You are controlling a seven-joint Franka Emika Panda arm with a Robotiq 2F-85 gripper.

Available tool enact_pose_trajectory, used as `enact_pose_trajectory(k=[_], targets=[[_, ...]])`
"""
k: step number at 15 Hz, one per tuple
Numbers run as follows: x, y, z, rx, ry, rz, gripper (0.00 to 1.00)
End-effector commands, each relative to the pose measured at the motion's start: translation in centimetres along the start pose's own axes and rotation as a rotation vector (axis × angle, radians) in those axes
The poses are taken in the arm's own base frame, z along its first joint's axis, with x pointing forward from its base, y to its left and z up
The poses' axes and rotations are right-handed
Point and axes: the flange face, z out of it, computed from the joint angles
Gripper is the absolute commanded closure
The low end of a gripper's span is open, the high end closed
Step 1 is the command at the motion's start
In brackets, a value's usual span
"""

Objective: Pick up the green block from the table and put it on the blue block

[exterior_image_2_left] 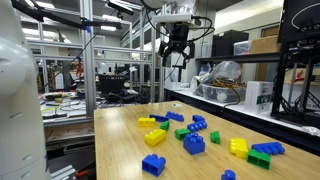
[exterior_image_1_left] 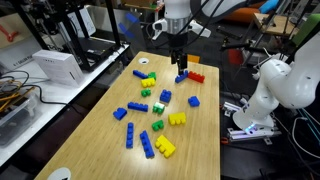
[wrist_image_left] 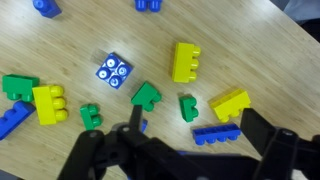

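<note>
spread fingers (wrist_image_left: 92,150) above green block (wrist_image_left: 147,95)

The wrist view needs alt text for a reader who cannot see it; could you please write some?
The open, empty gripper hangs above a wooden table scattered with toy bricks. A squarish blue block lies left of centre, with a green brick just beside it and a yellow brick nearby.
</note>
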Motion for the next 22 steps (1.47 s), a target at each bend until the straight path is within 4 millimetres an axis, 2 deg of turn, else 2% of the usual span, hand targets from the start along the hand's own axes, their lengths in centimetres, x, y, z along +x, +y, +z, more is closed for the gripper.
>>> enact_pose_trajectory(k=[1,4,7,10,13,16,18,22], targets=[[2.6,2.8,0.7,-0.006,-0.021,-0.125,0.0],[4.2,4.6,2.3,-0.009,-0.071,-0.292,0.0],[5.9,6.8,5.4,-0.051,-0.158,-0.434,0.0],[7.2,7.7,8.8,-0.102,-0.264,-0.563,0.0],[8.3,7.0,12.2,-0.159,-0.346,-0.702,0.0],[9.4,5.8,14.3,-0.182,-0.366,-0.802,0.0],[9.9,4.4,15.1,-0.172,-0.334,-0.841,0.0],[10.2,2.3,15.4,-0.117,-0.243,-0.885,0.0]])
